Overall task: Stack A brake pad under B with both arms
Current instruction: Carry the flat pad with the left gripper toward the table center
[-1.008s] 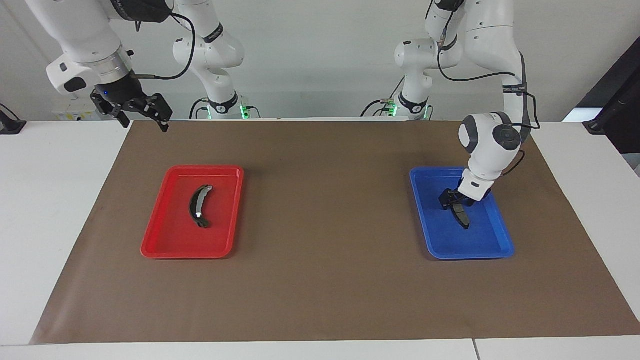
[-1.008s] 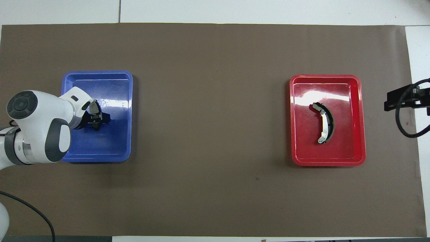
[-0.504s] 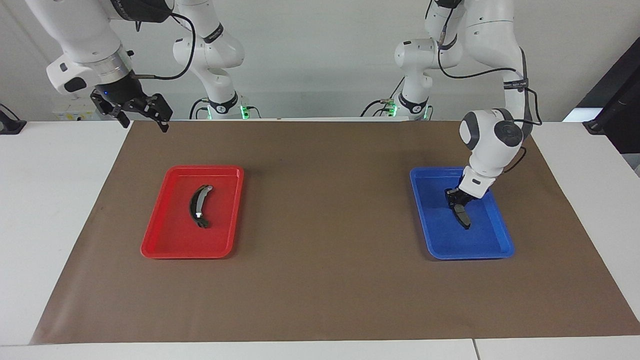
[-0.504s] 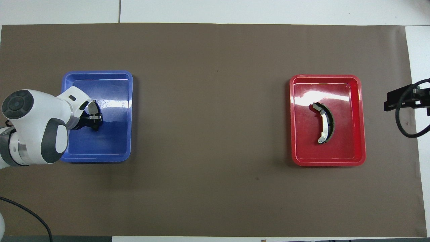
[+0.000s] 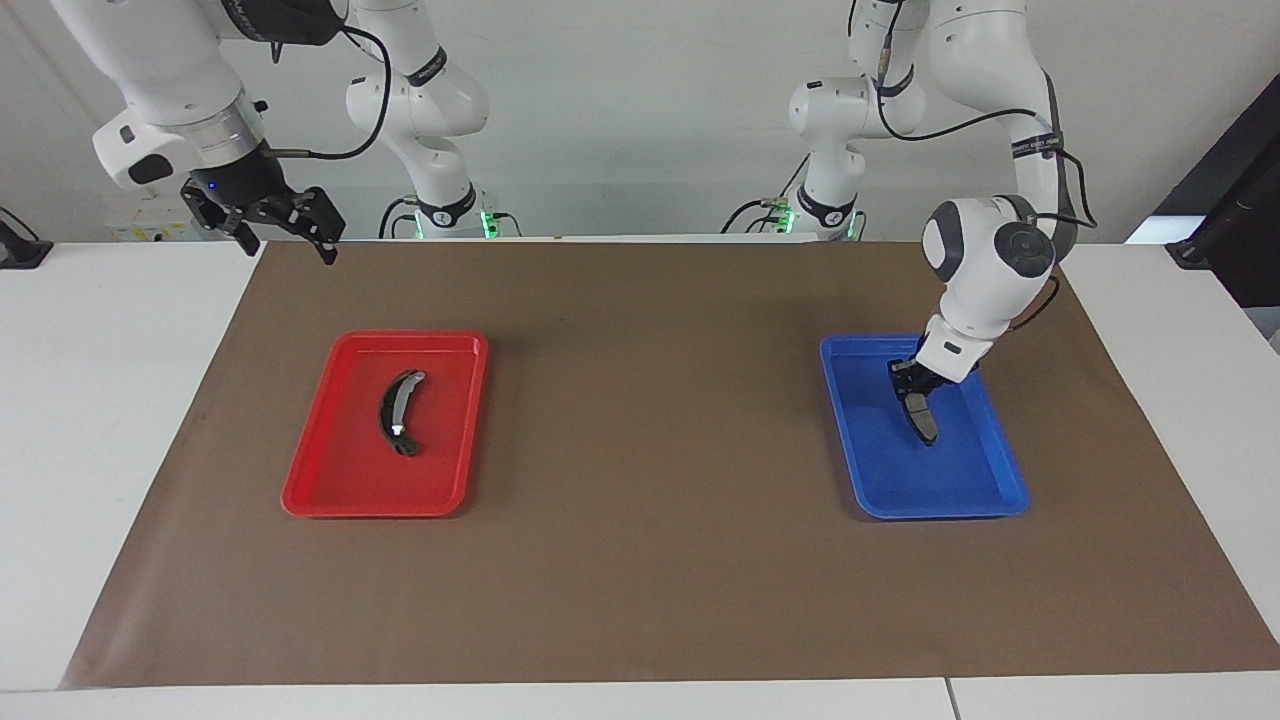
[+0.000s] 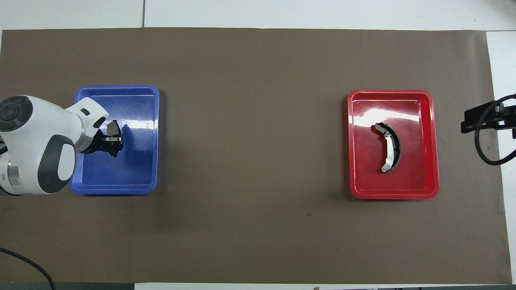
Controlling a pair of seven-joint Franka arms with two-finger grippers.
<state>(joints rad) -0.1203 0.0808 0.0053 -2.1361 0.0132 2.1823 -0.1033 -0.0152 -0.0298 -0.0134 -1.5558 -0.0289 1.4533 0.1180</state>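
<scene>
Risen since before, the left gripper [image 5: 912, 388] jaws clamp the A brake pad [image 5: 922, 421], hanging below them.

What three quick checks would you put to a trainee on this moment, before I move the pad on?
1. True or false: the A brake pad lies flat on the floor of the blue tray.
2. Which tray holds B? (a) the blue tray (b) the red tray (c) neither
3. Fill in: the right end effector waits over the edge of the ____ mat.

Key
1. False: the left end effector is shut on the pad's upper end, and the pad hangs tilted over the blue tray.
2. (b)
3. brown
</scene>
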